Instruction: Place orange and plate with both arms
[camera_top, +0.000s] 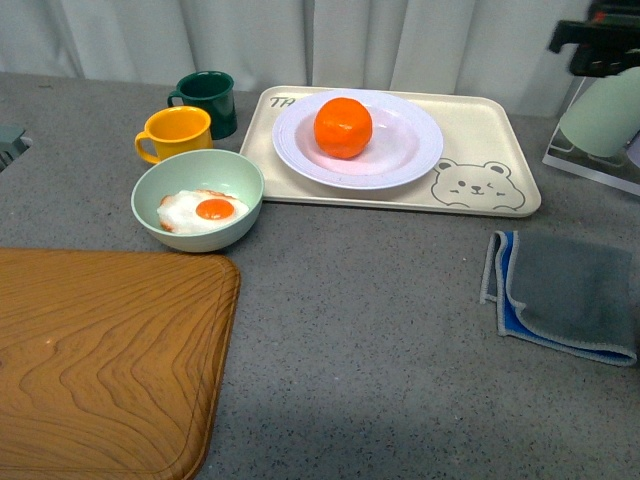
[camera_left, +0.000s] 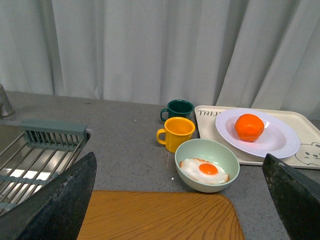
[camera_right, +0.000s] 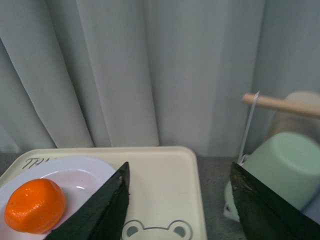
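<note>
The orange (camera_top: 343, 126) sits on the white plate (camera_top: 400, 150), which stands on the cream bear tray (camera_top: 490, 140) at the back of the table. Only part of my right gripper shows in the front view, at the top right. In the left wrist view my left gripper (camera_left: 179, 162) is open and empty, its fingers (camera_left: 60, 200) wide apart above the board's near side, far from the orange (camera_left: 249, 127) and plate (camera_left: 280, 140). In the right wrist view my right gripper (camera_right: 179, 167) is open and empty, facing the tray's right end, with the orange (camera_right: 35, 205) and plate (camera_right: 85, 175) off to one side.
A pale green bowl (camera_top: 198, 200) with a fried egg, a yellow mug (camera_top: 175, 133) and a dark green mug (camera_top: 207, 100) stand left of the tray. A wooden board (camera_top: 100, 350) lies front left, a grey cloth (camera_top: 565, 295) right, an upturned green cup (camera_top: 600, 115) far right, a sink rack (camera_left: 30, 155) far left.
</note>
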